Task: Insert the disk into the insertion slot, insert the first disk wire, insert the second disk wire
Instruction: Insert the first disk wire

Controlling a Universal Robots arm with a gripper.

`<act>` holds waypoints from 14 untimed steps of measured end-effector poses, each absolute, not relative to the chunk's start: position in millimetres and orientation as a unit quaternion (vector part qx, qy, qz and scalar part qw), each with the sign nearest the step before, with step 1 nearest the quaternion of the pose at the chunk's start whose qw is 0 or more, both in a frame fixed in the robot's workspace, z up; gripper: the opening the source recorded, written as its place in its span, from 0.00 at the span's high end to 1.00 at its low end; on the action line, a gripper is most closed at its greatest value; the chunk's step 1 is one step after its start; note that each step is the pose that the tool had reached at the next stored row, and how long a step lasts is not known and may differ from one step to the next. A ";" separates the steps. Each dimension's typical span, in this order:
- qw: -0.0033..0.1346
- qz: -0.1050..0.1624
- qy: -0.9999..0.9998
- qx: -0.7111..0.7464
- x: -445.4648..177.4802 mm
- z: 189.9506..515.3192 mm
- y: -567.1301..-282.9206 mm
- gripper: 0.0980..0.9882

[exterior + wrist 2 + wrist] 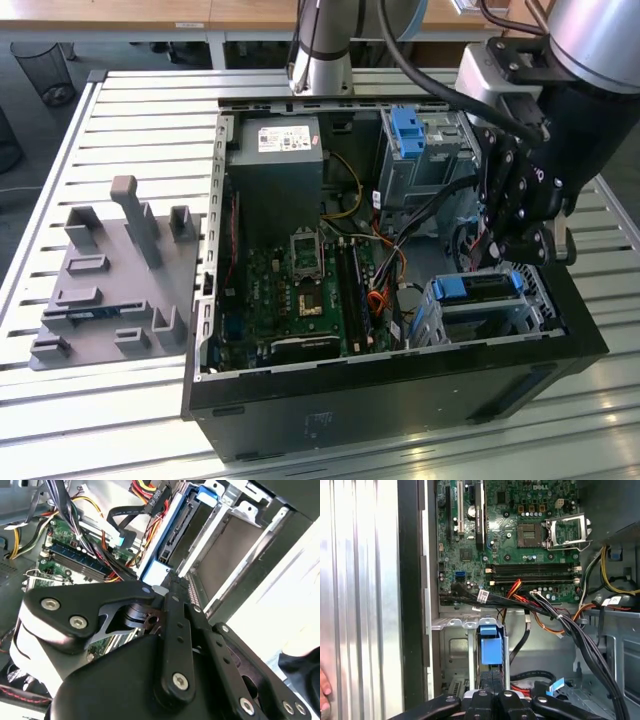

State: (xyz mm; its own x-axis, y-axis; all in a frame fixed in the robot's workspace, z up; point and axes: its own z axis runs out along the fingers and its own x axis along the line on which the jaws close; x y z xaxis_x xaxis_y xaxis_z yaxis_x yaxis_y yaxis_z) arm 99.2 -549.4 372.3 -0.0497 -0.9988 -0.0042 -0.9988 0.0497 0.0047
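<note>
- Exterior view, lower right: disk (478, 286), silver body hidden inside insertion slot (520, 318).
- Upper right: arm (600, 30) cut off by the frame.
- First wrist view: hand (323, 689) cut by edge.

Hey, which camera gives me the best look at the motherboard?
The first wrist view: the motherboard shows large and head-on, with its socket and memory slots plain. The exterior view shows it smaller, with cables across one side. The second wrist view shows a corner of it behind cables.
</note>
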 end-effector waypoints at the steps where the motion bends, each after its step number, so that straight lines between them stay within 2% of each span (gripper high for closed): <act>1: 0.000 -0.003 -0.724 0.689 99.6 373.5 -549.4 0.99; 14: -0.001 -0.005 -0.725 0.689 130.8 372.1 -549.3 0.99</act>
